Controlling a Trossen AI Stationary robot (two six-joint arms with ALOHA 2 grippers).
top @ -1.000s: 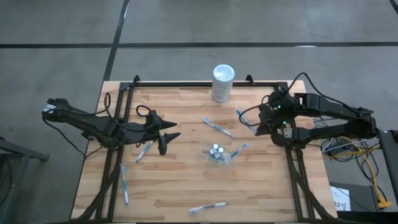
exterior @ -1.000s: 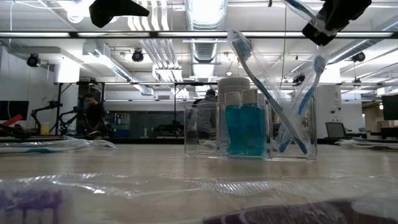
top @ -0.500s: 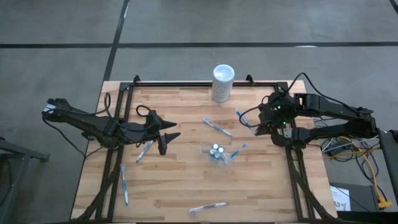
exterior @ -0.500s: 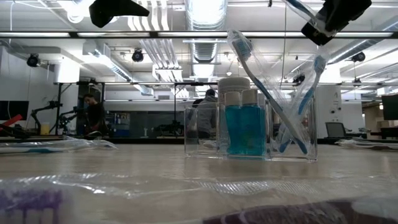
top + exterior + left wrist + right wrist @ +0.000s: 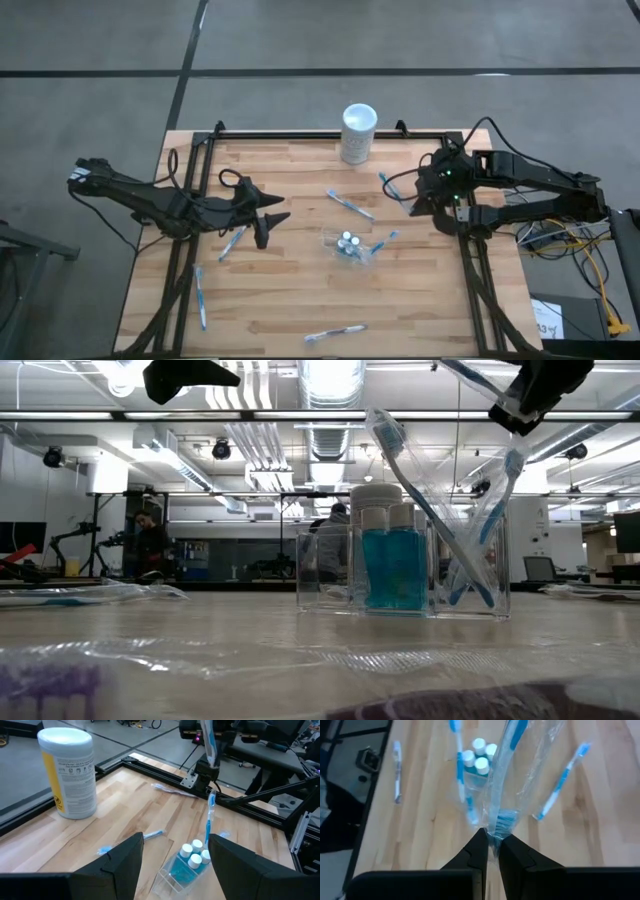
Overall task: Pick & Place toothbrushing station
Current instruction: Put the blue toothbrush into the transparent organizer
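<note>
Nearest the low camera we see crinkled clear wrapping lying on the desk [image 5: 300, 300]. Behind it stands the clear plastic cup [image 5: 400, 572], holding teal-and-white tubes [image 5: 392, 565] and two toothbrushes leaning in it. This cup serves as our landmark.

Above the cup and to its right-arm side hangs the right tool [image 5: 491, 842], clamped shut on a wrapped toothbrush [image 5: 506, 780] at its bristle end. The brush's long axis runs out from the tool toward the cup, so we judge the coming move to be a short carry to the cup's mouth and a lowering, handle first. The two arms are about equally near to the cup. The brushes already leaning in the cup, and the loose wrapper, are what could snag.

Left of the cup, the left tool [image 5: 270, 225] waits part open and empty above the desk.

Loose toothbrushes [image 5: 349, 204] lie around the cup. Beyond it, at the desk's far edge, stands a white wipes canister [image 5: 358, 133].
</note>
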